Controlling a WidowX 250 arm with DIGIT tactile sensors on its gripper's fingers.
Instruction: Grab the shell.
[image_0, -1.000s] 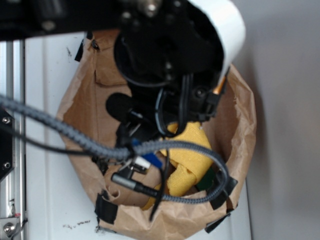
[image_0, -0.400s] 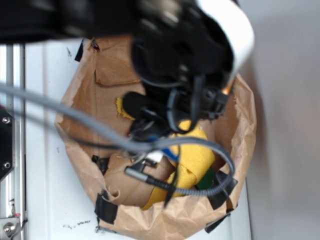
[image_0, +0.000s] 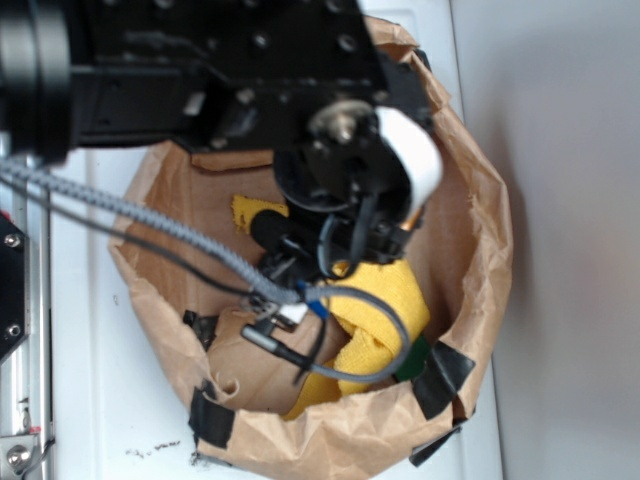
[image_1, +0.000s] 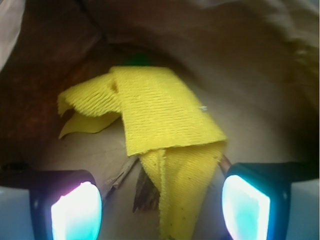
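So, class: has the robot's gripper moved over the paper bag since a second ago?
Yes. Against the paper bag, which stayed put, the arm swung: its white cover shifted down-left, and the gripper hangs open above the yellow cloth.

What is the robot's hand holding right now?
Nothing. The hand is open, its two pads wide apart above the yellow cloth in the paper bag. A dark ridged piece, likely the shell, shows below the cloth in the wrist view.

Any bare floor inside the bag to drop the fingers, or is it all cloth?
Bare brown floor shows left of the yellow cloth, between it and the bag wall, and right of it toward the far wall. The middle is crowded: the cloth fold hangs between the open gripper fingers, dark scraps beside it. One is likely the shell.
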